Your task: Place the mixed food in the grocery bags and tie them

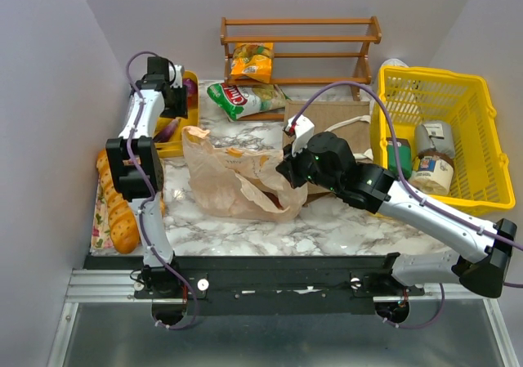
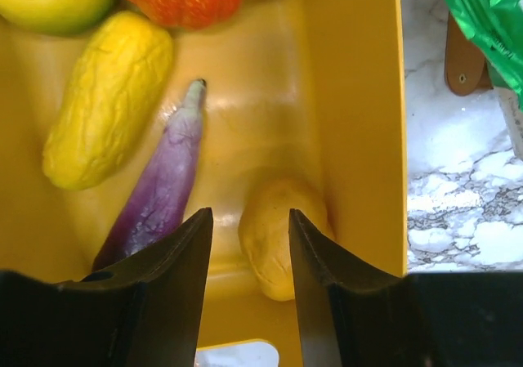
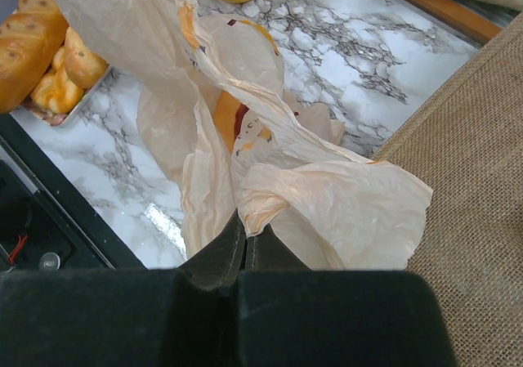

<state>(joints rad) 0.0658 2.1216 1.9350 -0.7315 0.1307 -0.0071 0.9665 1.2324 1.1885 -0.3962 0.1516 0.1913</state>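
Clamping rim of peach plastic bag (image 3: 327, 195) in right gripper (image 3: 243, 238), jaws together on the film; bag mouth slack, jute tote (image 3: 482, 179) touching bag's right side. Hovering left gripper (image 2: 249, 213), jaws apart and empty, over yellow tray (image 2: 359, 138) beyond bag's far-left corner. Under the gap, slightly toward right jaw: small yellow food piece (image 2: 278, 228), long axis along the jaws; purple eggplant (image 2: 163, 187) just outside left jaw. Probably calls for a straight drop, then a carry back to bag; left arm clearly nearer.

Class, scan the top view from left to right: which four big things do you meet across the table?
In order: bread loaf → plastic bag → jute tote → yellow basket.
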